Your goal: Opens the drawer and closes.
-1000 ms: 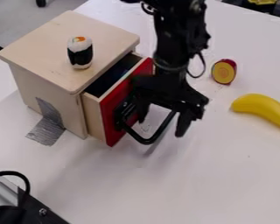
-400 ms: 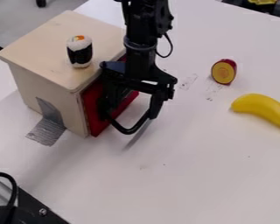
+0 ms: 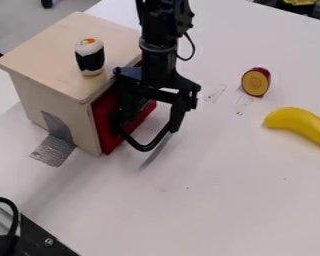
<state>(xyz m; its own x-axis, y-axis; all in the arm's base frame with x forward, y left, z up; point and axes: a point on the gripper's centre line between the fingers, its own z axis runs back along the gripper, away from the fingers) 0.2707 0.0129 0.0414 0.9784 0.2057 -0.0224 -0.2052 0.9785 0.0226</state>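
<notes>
A wooden box (image 3: 62,102) stands toward the upper left of the view, on a white table (image 3: 223,200). The drawer (image 3: 104,127) is in the side of the box that faces right, with its red front up against the box and its inside hidden. A black, curved handle (image 3: 145,148) sticks out from that red front, over the table. The black arm (image 3: 159,30) comes in from the top edge of the view, and its gripper (image 3: 148,124) hangs down in front of the drawer, right at the handle. The gripper's two fingers are spread apart, and the handle's loop shows between and below them; whether either finger touches it, I cannot tell. On top of the box, near the edge above the drawer, a sushi roll (image 3: 90,59) stands upright, white with a black band and a bit of orange on top. Gray tape (image 3: 53,151) runs from the box's near side down onto the table. Well apart from the box, to the right, are a piece of fruit (image 3: 255,82) with a dark red skin and a yellow face, and a yellow banana (image 3: 299,125) just nearer the camera, near the right edge.
</notes>
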